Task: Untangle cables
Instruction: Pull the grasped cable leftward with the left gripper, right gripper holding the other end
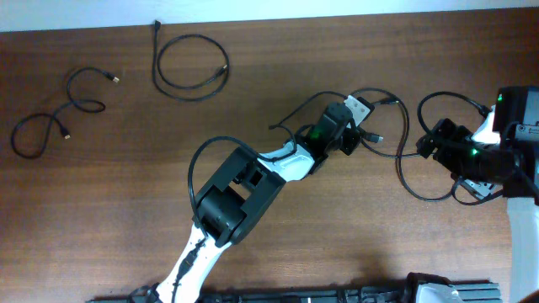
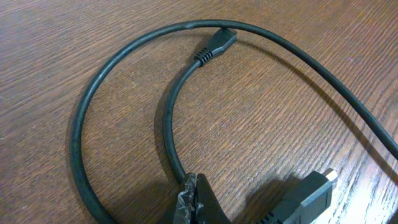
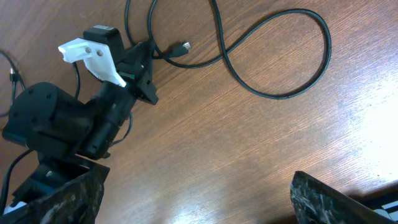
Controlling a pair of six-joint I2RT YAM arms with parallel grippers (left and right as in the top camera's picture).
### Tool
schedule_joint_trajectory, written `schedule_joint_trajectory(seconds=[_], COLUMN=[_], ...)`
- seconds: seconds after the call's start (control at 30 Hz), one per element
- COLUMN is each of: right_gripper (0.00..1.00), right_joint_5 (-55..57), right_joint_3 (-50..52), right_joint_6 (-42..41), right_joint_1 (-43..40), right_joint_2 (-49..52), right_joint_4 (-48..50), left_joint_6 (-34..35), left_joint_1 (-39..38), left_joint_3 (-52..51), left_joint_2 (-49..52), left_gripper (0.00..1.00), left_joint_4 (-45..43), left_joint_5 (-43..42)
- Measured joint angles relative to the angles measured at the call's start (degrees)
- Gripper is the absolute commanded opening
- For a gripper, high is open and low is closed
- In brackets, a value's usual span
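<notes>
Thin black cables [image 1: 402,178] lie tangled right of centre [image 1: 383,94], with loops running toward the right arm. My left gripper [image 1: 354,141] is low on the table and shut on one of these cords [image 2: 166,134], pinching it at the fingertips [image 2: 194,190]. That cord curls round to a small plug [image 2: 217,45]. A second plug [image 2: 314,191] lies beside the fingers. My right gripper [image 1: 425,148] hovers to the right, open wide and empty [image 3: 199,199]. It looks at the left gripper [image 3: 140,78] and a cable loop [image 3: 280,93].
A separate cable loop [image 1: 226,67] lies at the back centre. One small cord lies at the far left. The left arm's body [image 1: 240,189] crosses the middle of the wooden table. The right arm's base [image 1: 522,151] fills the right edge.
</notes>
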State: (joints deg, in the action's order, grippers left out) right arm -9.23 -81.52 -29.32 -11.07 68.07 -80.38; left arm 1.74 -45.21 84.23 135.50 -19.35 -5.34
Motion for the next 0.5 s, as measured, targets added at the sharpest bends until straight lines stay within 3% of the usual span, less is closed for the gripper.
schedule_joint_trajectory(seconds=[0.27,0.5], right_gripper=[0.95,0.95], right_joint_5=[1.36,1.57], right_joint_3=[0.00,0.00], right_joint_6=[0.02,-0.02], right_joint_1=[0.00,0.00], right_joint_2=[0.00,0.00], right_joint_4=[0.15,0.39], left_joint_6=[-0.02,-0.02], left_joint_1=[-0.11,-0.61], left_joint_3=[3.10,4.48], left_joint_2=[0.04,0.04], left_gripper=[0.00,0.00], left_joint_4=[0.33,8.48], left_joint_5=[0.02,0.02])
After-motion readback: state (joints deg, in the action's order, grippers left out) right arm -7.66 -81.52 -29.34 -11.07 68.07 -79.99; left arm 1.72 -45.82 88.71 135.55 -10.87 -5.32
